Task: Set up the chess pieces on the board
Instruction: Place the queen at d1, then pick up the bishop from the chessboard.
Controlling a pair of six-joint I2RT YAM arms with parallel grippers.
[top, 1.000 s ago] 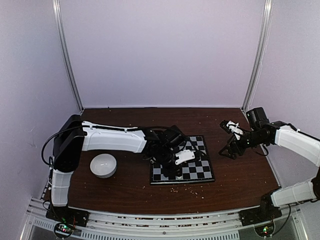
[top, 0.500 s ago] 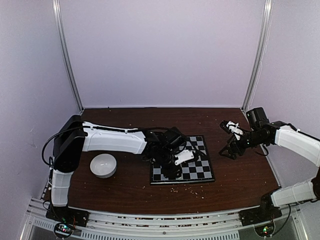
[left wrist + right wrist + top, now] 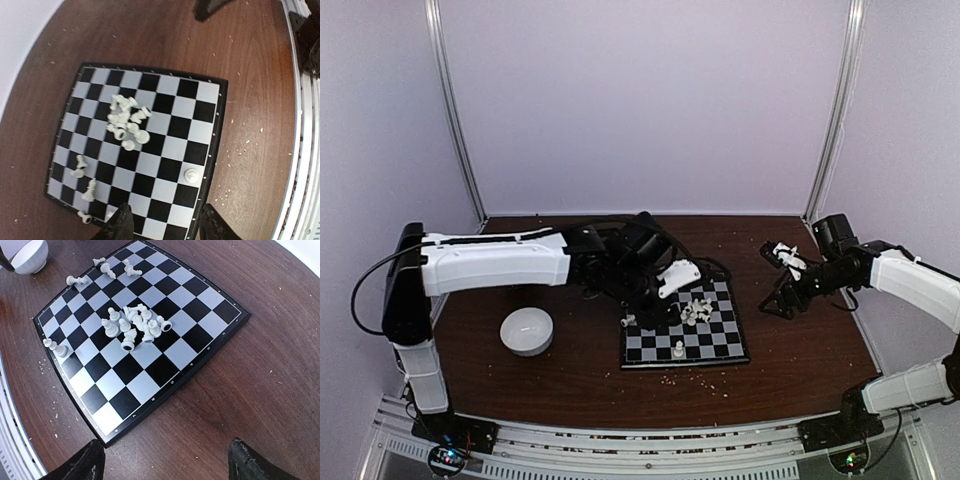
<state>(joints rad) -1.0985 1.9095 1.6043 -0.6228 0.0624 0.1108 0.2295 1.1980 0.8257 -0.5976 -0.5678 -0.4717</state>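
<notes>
The board lies at the table's middle. A heap of white chess pieces lies toppled on it; in the left wrist view the heap is on the board. One piece stands upright near the board's near edge. A few pieces lie along its left edge. My left gripper is open and empty above the board's near-left part. My right gripper is open and empty, off the board's right side; the heap shows there too.
A round white bowl stands left of the board, also seen in the right wrist view. Pale crumbs are scattered on the brown table in front of the board. Side walls and metal posts enclose the table.
My left arm has lifted up and back off the board, uncovering the heap of pieces and one upright piece near the front edge. The right arm has not moved.
</notes>
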